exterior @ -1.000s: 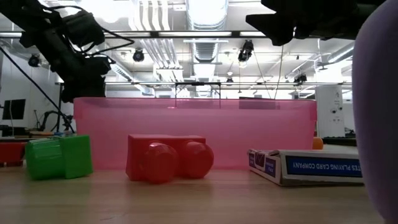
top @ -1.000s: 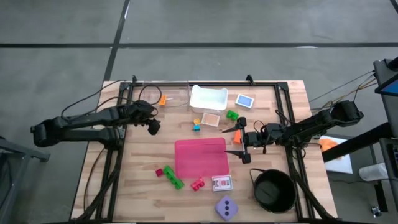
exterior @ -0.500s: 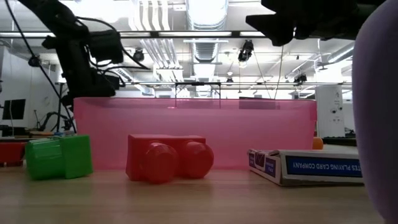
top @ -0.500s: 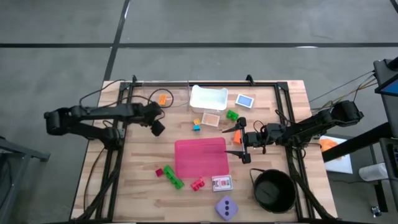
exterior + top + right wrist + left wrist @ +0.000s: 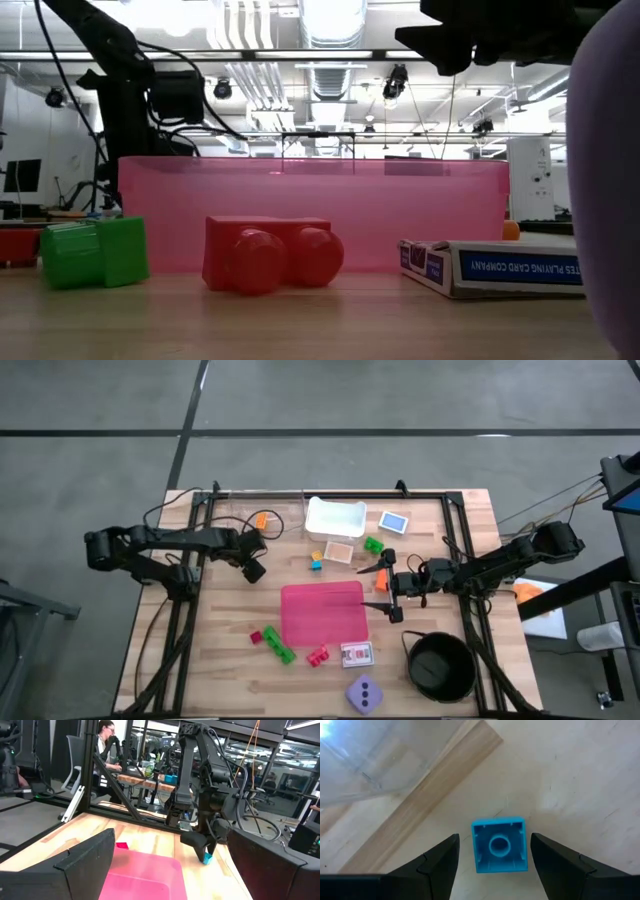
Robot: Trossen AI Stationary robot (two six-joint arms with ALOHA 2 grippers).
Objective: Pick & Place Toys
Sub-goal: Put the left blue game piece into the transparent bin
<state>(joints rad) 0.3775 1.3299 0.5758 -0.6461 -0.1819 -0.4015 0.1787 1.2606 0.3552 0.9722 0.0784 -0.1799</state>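
A small blue brick [image 5: 499, 845] lies on the wooden table, its hollow side facing my left wrist camera. It also shows in the right wrist view [image 5: 207, 858]. My left gripper [image 5: 252, 570] points down over it, open, one finger on each side with a gap to each. The gripper hides the brick in the high view. My right gripper [image 5: 385, 592] is open at the right edge of the pink bin [image 5: 323, 612]. An orange brick [image 5: 381, 577] shows beside its far finger. The lilac die [image 5: 364, 693] sits at the near edge. My right gripper is high above the table and does not touch the orange brick [image 5: 381, 577].
A white tray [image 5: 335, 515], a blue card [image 5: 394, 521], a green brick [image 5: 373, 545], a yellow-and-blue brick [image 5: 315, 562] and an orange brick [image 5: 261, 519] lie at the far side. Red [image 5: 256, 636], green [image 5: 279, 647] and red [image 5: 318, 656] bricks, a card box [image 5: 357, 654] and a black bowl [image 5: 440, 665] lie near.
My left arm has swung in toward the table, and its gripper has shifted a little toward the table's near edge. My right arm has kept still.
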